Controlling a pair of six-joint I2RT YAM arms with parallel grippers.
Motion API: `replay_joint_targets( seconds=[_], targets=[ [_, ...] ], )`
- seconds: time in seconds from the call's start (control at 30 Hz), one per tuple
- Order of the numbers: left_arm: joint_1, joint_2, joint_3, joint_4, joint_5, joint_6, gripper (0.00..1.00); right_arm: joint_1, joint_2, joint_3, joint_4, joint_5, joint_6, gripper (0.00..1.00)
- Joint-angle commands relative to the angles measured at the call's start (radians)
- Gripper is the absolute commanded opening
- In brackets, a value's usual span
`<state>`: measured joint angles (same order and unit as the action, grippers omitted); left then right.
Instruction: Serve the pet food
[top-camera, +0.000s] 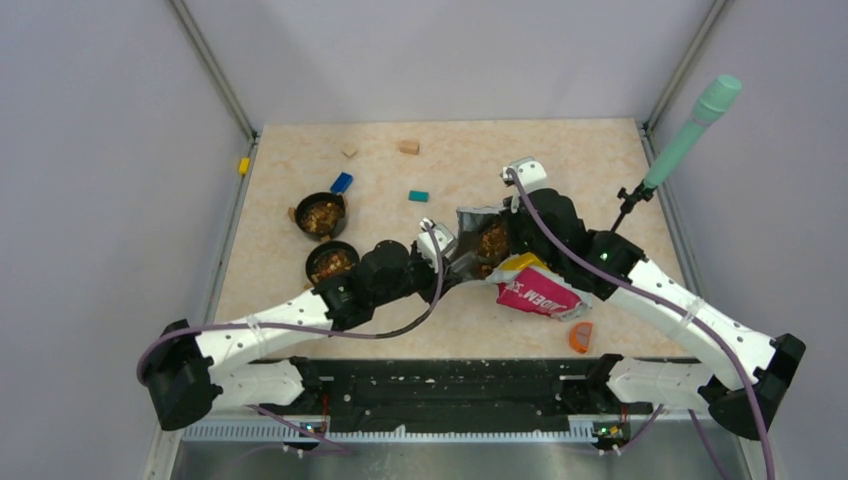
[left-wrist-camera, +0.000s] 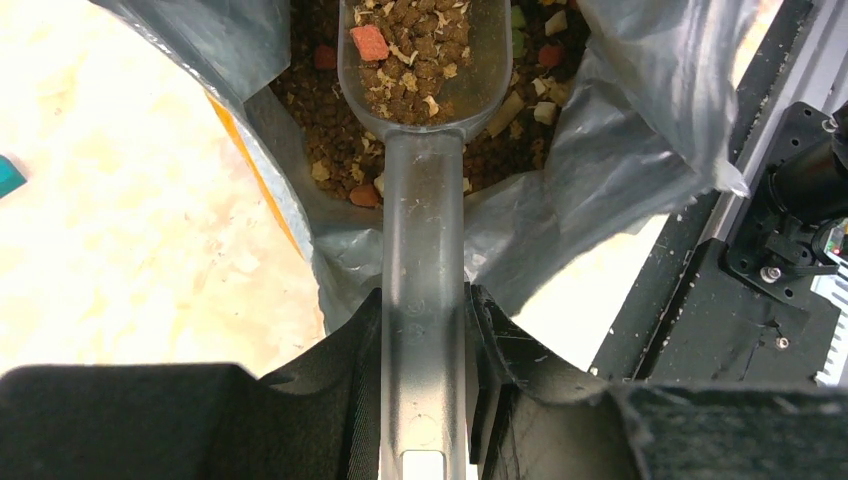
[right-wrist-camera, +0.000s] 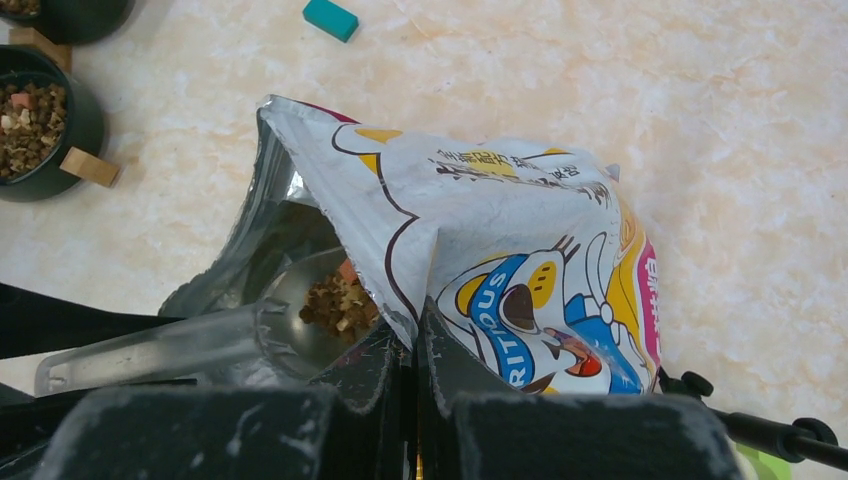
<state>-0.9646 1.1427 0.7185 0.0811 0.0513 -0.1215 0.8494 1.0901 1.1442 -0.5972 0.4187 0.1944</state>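
We are holding a clear scoop (left-wrist-camera: 424, 220) by its handle, with the left fingers (left-wrist-camera: 358, 342) clamped on either side of it. The scoop's head is sitting inside the open bag (right-wrist-camera: 480, 220), loaded with pet food (left-wrist-camera: 410, 55); more kibble is lying loose beneath it. The right fingers (right-wrist-camera: 372, 368) are pinching together on the bag's mouth edge. The bag is lying on the counter (top-camera: 480, 150), to the right of a far dark bowl (top-camera: 322, 215) and a near dark bowl (top-camera: 331, 262), both holding kibble.
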Motion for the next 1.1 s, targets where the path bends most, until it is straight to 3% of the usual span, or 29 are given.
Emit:
replay_joint_targets(
  seconds=[0.0,0.63,1.07],
  targets=[
    [-0.008,-0.076,-0.027,-0.008,0.007,0.038,0.0,-0.001,-0.002,0.089,0.094,-0.045,0.028,0.0],
    [-0.029,-0.265,-0.059,-0.2,-0.074,0.037,0.0,-0.006,-0.017,0.115,0.076,-0.017,0.028,0.0],
    [-0.04,-0.395,0.013,-0.435,-0.145,-0.009,0.0,-0.018,-0.012,0.122,0.095,0.003,0.02,0.0]
  ],
)
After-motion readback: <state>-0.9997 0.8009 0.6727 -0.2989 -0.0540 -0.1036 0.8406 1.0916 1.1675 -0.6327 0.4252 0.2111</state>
